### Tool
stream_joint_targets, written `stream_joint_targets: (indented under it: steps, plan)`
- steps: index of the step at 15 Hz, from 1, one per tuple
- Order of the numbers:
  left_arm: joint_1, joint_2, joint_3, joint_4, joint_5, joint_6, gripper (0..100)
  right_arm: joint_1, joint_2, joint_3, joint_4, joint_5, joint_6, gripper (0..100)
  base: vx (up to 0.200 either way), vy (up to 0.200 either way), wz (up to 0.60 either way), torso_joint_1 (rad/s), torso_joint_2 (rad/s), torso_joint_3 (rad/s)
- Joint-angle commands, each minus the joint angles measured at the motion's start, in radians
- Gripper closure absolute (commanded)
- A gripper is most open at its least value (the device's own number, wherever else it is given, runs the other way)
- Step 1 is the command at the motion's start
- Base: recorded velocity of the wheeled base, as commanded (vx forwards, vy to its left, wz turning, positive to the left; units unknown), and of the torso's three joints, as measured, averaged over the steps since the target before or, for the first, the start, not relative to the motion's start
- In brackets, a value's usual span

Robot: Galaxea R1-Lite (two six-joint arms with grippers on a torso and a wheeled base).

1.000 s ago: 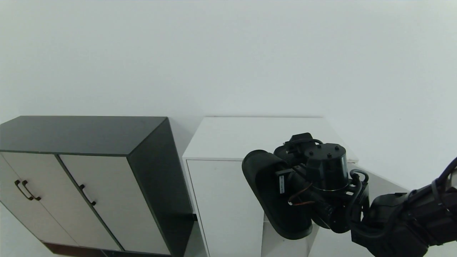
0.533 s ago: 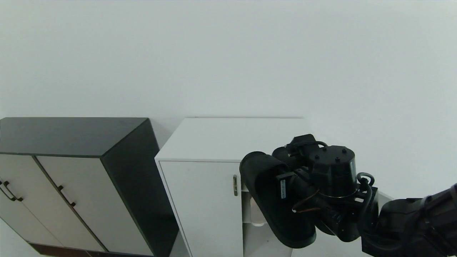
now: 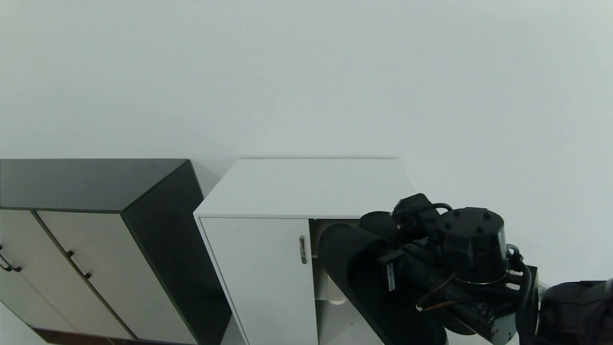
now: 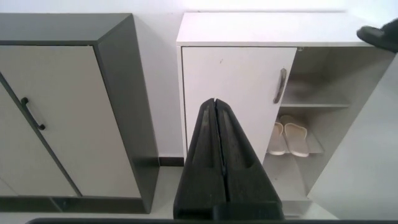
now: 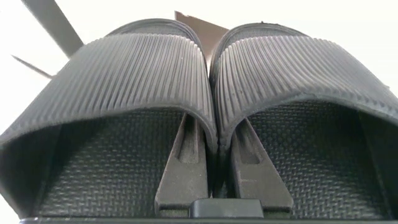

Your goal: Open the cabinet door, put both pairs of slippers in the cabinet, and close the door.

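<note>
1. Head view: right gripper (image 5: 214,140) is clamped on the pair of black slippers (image 3: 378,287). The right wrist view has one finger (image 5: 186,168) tucked under each ribbed strap, with the two inner strap edges pinched together between them
2. black slippers are held off the ground in front of the white cabinet (image 3: 306,187), at its open half, side by side and tilted. Left wrist view catches one slipper end about level with the cabinet's top edge
3. white cabinet: the door (image 3: 261,278) on the side next to the dark cabinet (image 3: 96,184) is shut, with a slim metal handle (image 3: 302,249) at its inner edge. The other half stands open, and a shelf (image 4: 314,102) is visible inside
4. pale slippers (image 4: 289,138) sit as a pair side by side on the lower level inside the open half, below that shelf. Head view shows just a bit of one past the door edge
5. left gripper (image 4: 216,109) has its fingers pressed flat together with nothing between them. It points at the shut white door, well apart from it
6. dark cabinet stands just beside the white cabinet, against the same wall, with pale doors shut and black handles (image 3: 79,268)
</note>
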Motion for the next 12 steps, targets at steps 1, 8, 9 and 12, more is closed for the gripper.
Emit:
stream_joint_targets:
  steps: [1,8,9,12]
  plan:
    - [0.0,0.001,0.0,0.0,0.0,0.0,100,0.008,-0.043,0.032,-0.001,0.049,-0.003,100,0.0,0.0,0.0,0.0,0.0,0.0]
    - [0.0,0.001,0.0,0.0,0.0,0.0,100,0.008,-0.072,0.054,0.063,0.104,-0.02,100,0.0,0.0,0.0,0.0,0.0,0.0]
    - [0.0,0.0,0.0,0.0,0.0,0.0,100,0.008,-0.07,0.054,0.063,0.105,-0.02,100,0.0,0.0,0.0,0.0,0.0,0.0]
    - [0.0,0.0,0.0,0.0,0.0,0.0,100,0.008,-0.066,0.054,0.063,0.105,-0.02,100,0.0,0.0,0.0,-0.04,0.09,0.048]
